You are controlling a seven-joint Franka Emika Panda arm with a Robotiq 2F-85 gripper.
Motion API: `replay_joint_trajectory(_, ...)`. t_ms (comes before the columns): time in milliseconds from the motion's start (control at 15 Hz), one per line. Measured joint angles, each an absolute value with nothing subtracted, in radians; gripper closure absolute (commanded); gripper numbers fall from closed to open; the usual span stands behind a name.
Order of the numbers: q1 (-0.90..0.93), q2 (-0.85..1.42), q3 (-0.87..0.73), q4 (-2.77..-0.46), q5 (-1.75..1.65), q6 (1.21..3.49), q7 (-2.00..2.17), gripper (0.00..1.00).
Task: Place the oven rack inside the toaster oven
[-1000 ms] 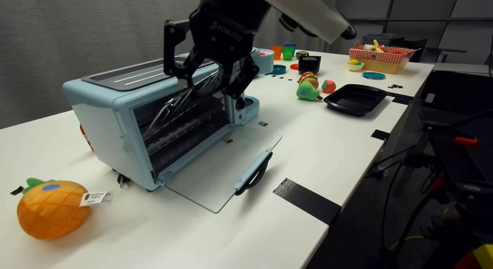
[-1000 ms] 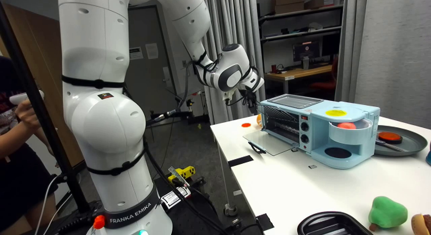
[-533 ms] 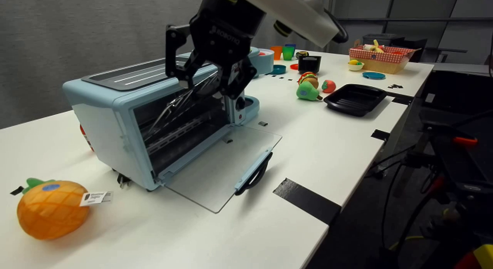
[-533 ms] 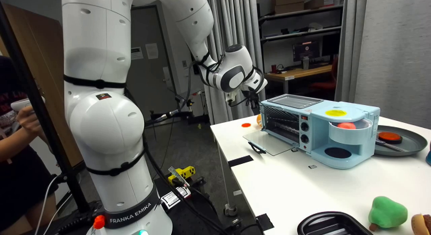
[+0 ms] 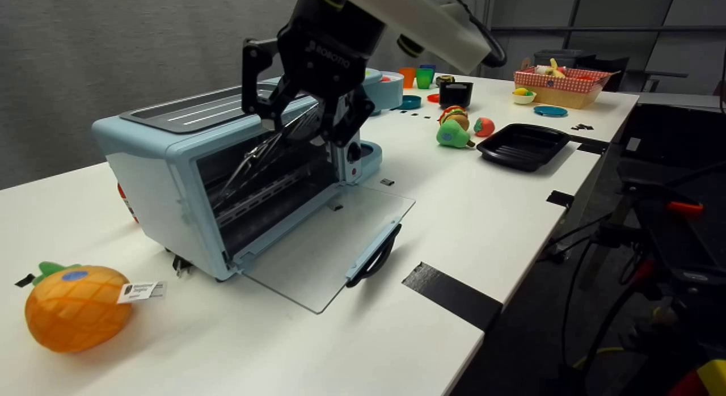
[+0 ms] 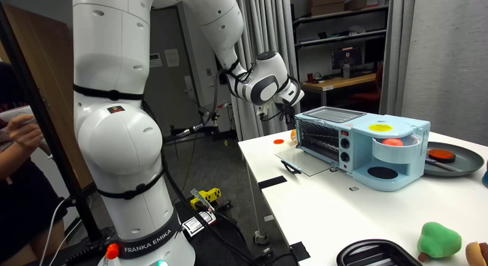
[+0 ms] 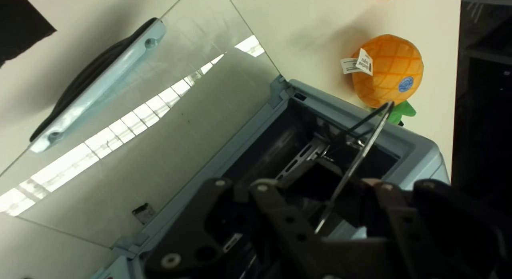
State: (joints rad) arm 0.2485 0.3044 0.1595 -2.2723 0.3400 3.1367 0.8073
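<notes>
At the mouth of a light blue, boxy toaster oven point(image 5: 144, 194) on a long white table point(image 5: 448, 231), a black two-fingered Robotiq gripper point(image 5: 295, 131) hangs at the end of a thick white jointed robot arm point(image 6: 114, 144). The oven's clear glass drop-down door point(image 5: 320, 248) is down in front of it, the curved black handle point(image 5: 377, 261) along its outer edge. The silvery rectangular wire oven rack point(image 5: 255, 154) sits aslant in the opening, partly within the dark cavity and tilted rather than level; from the wrist, one corner of it crosses in front of the oven's frame at the end away from the dark round knobs point(image 6: 344, 143). The gripper's fingers show on either side of that rack's edge, but whether they pinch the wire or only straddle it, I cannot tell. Just beside the oven's end away from the knobs lies an orange plush pineapple point(image 5: 79, 308) with green leaves. Past the knob end stands a grey round pan point(image 6: 469, 159), and well apart from the oven on that side are a glossy black rectangular tray point(image 5: 523, 147) and a green plush pear point(image 5: 454, 134).
</notes>
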Motion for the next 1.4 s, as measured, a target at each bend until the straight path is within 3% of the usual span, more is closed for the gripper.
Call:
replay_joint_trajectory(800,0.231,0.277,0.205,-2.317,0.363,3.258,0.806,0.98)
replay_joint_trajectory(1400,-0.106,0.371,0.542,-2.292,0.329,3.280,0.790,0.98)
